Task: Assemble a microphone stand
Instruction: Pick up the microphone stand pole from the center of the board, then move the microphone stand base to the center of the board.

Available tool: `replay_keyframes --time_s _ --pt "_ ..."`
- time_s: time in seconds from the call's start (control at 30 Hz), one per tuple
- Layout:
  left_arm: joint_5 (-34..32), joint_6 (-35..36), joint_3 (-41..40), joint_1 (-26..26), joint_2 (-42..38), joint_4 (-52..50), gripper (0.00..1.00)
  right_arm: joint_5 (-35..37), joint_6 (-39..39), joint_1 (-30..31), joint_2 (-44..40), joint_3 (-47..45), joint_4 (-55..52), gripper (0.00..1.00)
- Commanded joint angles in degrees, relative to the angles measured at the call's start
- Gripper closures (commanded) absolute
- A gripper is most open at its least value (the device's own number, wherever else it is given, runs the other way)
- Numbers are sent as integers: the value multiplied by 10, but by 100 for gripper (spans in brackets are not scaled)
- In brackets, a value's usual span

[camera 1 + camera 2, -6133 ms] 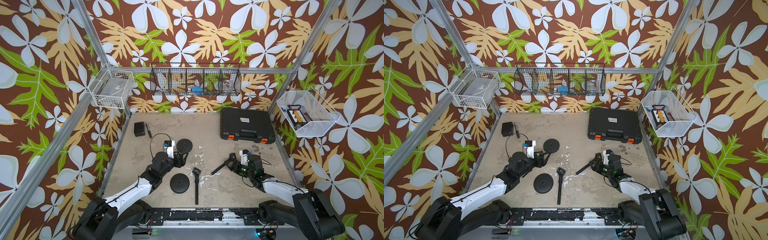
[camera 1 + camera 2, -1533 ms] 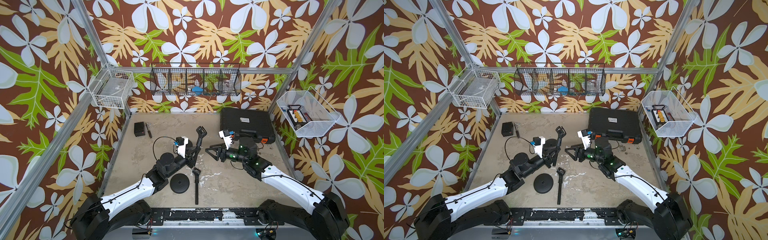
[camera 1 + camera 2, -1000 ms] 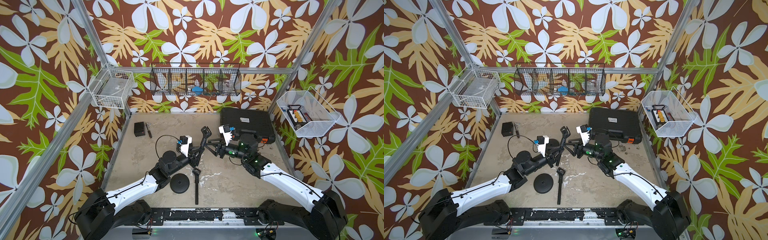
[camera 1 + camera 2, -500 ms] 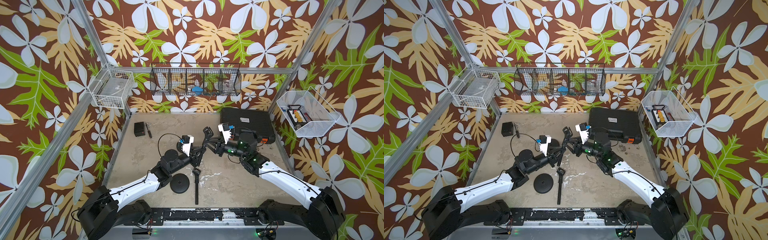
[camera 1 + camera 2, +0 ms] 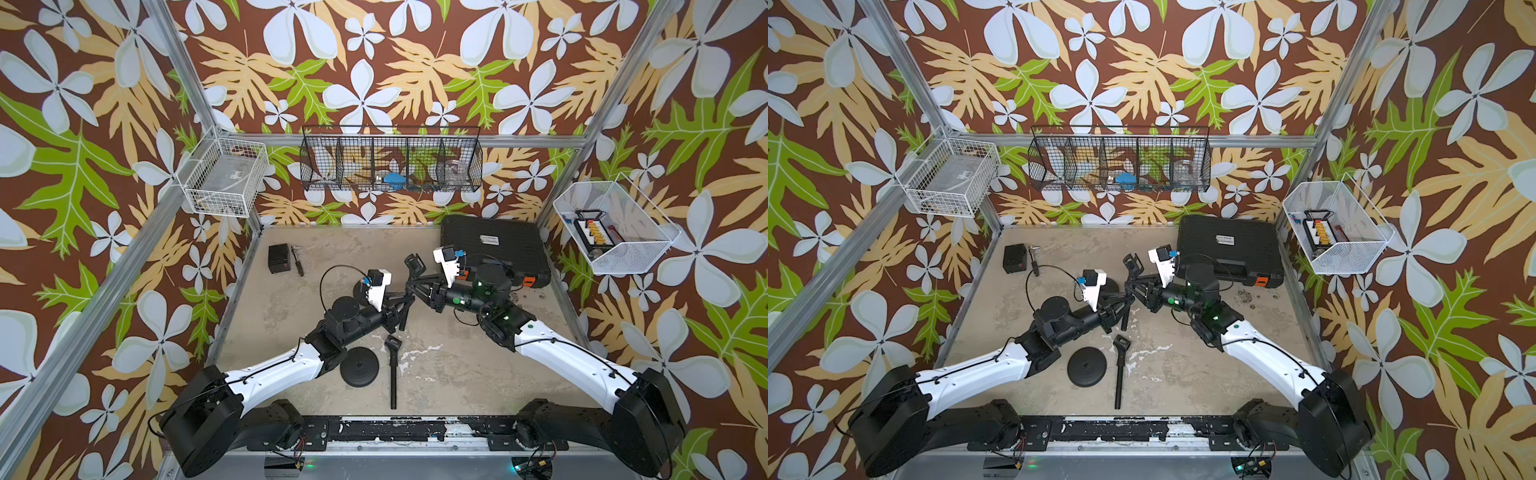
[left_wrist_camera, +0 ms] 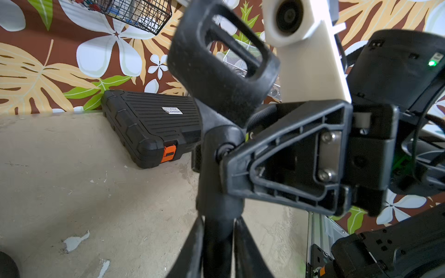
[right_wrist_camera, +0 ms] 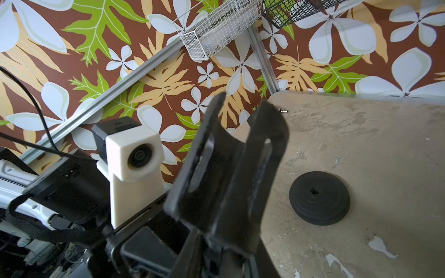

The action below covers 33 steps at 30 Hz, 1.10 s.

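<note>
A black stand pole (image 5: 405, 309) with a mic clip (image 5: 414, 262) on top stands tilted above the table's middle in both top views. My left gripper (image 5: 400, 305) sits around its lower part; in the left wrist view thin gaps show between its fingers (image 6: 196, 240) and the pole (image 6: 218, 243), so it is open. My right gripper (image 5: 412, 286) is shut on the pole's joint just under the clip (image 6: 216, 67). A second pole (image 5: 392, 374) lies flat beside a round base (image 5: 359, 367). Another base (image 7: 319, 197) lies behind the left wrist.
A black case (image 5: 494, 245) lies at the back right, close behind the right arm. A small black box (image 5: 278, 257) and a thin tool (image 5: 298, 266) sit at the back left. Wire baskets (image 5: 390, 164) hang on the walls.
The right gripper has closed on the pole under the clip. The left gripper's jaws have parted from their grip on the lower pole. Both arms stay close together.
</note>
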Motion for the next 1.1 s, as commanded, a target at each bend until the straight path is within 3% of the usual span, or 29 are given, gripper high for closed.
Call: replay_keyframes --time_s 0.0,0.23,0.37,0.5,0.7,0.9,1.07 --pt "-9 -26 19 16 11 17 42 65 -43 0 5 9 13 92" --pt "31 -91 50 88 42 -9 36 174 -165 -1 63 82 27 95" --pt "30 -116 50 157 51 -61 36 173 -246 -2 127 129 50 95" --pt "4 -97 64 221 72 -143 35 122 -310 -4 190 142 126 95" --pt "23 -62 104 284 177 -197 35 53 -302 -4 272 142 255 95" --pt "69 -10 169 291 268 -248 35 33 -273 -1 322 145 312 95" --pt "53 16 199 292 293 -310 36 33 -267 1 312 133 313 94"
